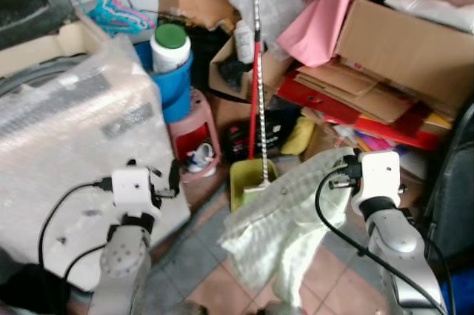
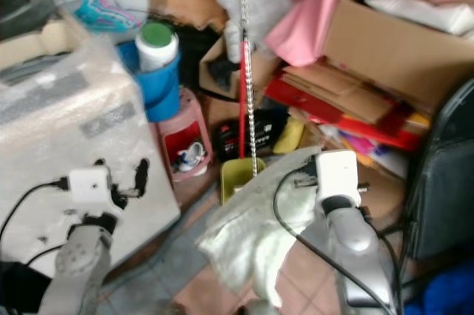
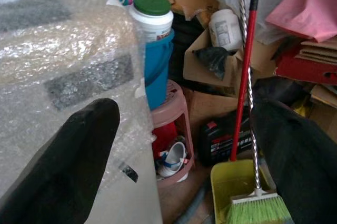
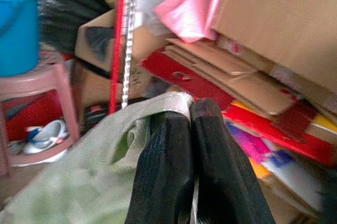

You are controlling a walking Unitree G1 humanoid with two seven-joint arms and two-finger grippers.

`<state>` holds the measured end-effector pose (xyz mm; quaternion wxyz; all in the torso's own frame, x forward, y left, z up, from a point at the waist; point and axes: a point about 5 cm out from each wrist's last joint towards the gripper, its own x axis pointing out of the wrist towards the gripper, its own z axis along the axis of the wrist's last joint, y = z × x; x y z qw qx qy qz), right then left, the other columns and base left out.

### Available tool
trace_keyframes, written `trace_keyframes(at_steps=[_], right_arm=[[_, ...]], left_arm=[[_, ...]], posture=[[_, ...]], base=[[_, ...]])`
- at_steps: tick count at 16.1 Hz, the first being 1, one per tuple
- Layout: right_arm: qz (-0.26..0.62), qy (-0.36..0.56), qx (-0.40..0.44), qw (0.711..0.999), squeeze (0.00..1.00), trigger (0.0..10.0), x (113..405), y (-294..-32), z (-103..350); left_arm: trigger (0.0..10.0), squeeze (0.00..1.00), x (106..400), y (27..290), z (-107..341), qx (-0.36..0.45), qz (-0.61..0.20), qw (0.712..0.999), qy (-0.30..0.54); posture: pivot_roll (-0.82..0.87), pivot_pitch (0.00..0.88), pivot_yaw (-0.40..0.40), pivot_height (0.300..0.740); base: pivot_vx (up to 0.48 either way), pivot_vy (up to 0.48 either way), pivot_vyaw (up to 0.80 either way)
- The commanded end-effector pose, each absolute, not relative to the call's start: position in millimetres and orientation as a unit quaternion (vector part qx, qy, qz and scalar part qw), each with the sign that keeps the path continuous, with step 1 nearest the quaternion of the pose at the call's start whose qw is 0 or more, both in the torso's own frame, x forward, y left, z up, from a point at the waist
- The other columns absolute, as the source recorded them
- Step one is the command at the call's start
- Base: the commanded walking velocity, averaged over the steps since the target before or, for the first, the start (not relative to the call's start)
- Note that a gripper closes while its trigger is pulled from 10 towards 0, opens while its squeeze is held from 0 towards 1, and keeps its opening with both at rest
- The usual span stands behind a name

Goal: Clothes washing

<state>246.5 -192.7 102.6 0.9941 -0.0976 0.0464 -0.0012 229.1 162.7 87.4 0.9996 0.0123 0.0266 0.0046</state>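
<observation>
A pale green cloth (image 1: 285, 230) hangs low over the tiled floor at the right. My right gripper (image 4: 192, 163) is shut on its upper edge, with the fabric (image 4: 79, 176) draped away from the two black fingers. At the left stands a washing machine (image 1: 67, 144) wrapped in bubble wrap. My left gripper (image 1: 161, 178) is open just off the machine's front right corner and holds nothing. In the left wrist view one finger (image 3: 63, 166) lies against the bubble wrap (image 3: 68, 55).
A pink stool (image 1: 194, 133) beside the machine carries a blue bucket (image 1: 174, 81) with a green-lidded jar (image 1: 170, 44). A silver-handled broom (image 1: 255, 85) and red-handled yellow dustpan (image 1: 248, 181) stand in the middle. Cardboard boxes (image 1: 407, 48) and pink fabric (image 1: 326, 18) pile behind; a dark chair (image 1: 452, 196) is at the right.
</observation>
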Motion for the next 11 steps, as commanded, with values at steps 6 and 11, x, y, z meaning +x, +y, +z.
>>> trace_keyframes(at_steps=[6, 11], right_arm=[[0.02, 0.03, -0.093, 0.995, 0.0, 10.0, 245, -184, 111], [0.023, 0.029, -0.093, 0.995, 0.0, 10.0, 244, -182, 113]], left_arm=[[10.0, 0.0, 221, 173, 83, 0.024, 0.025, 0.998, 0.05], [10.0, 0.0, 223, 177, 84, 0.024, 0.029, 0.998, 0.052]], posture=[[-0.05, 0.0, 0.029, 0.74], [-0.05, 0.0, 0.029, 0.74]], base=[[0.0, 0.0, 0.0], [0.0, 0.157, 0.0]])
